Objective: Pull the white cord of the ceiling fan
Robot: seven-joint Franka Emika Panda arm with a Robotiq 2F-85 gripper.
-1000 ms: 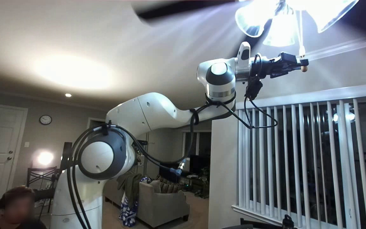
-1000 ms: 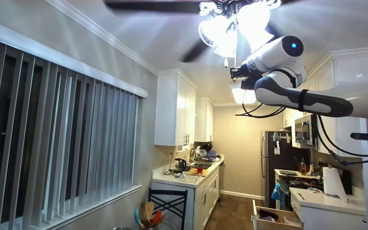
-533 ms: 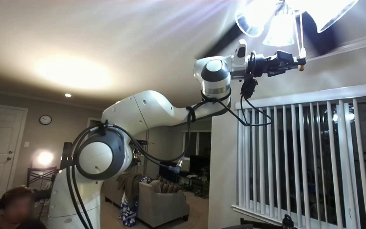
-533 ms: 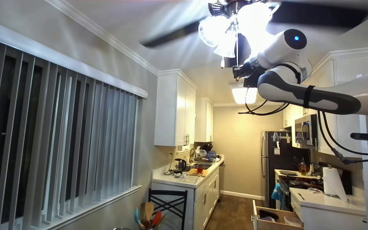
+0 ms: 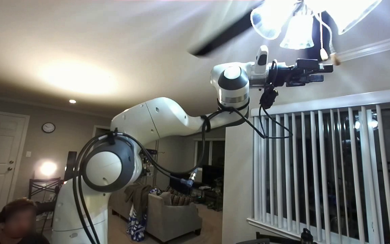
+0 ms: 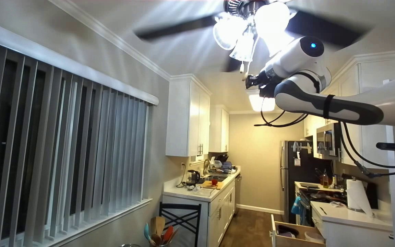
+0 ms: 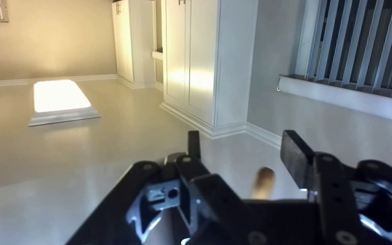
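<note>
Two thin white cords hang from the lit ceiling fan. The straight one ends in a pale pendant. The other is wavy and slanted, with a wooden knob at its end. My gripper stands open just below both cords, its jaws apart and nothing between them in that exterior view. The wooden knob also shows blurred in the wrist view, in the gap between the spread fingers of the gripper, touching neither.
Dark fan blades, blurred, sweep above the arm. Glass shades hang close over the gripper. A window with vertical blinds is beyond, and a person sits low in an exterior view. Kitchen cabinets stand further back.
The gripper was shut on the wooden-knobbed cord; it has opened and let it go. That cord now swings free, slanted away. The arm drew back slightly, then came forward and a little lower.
</note>
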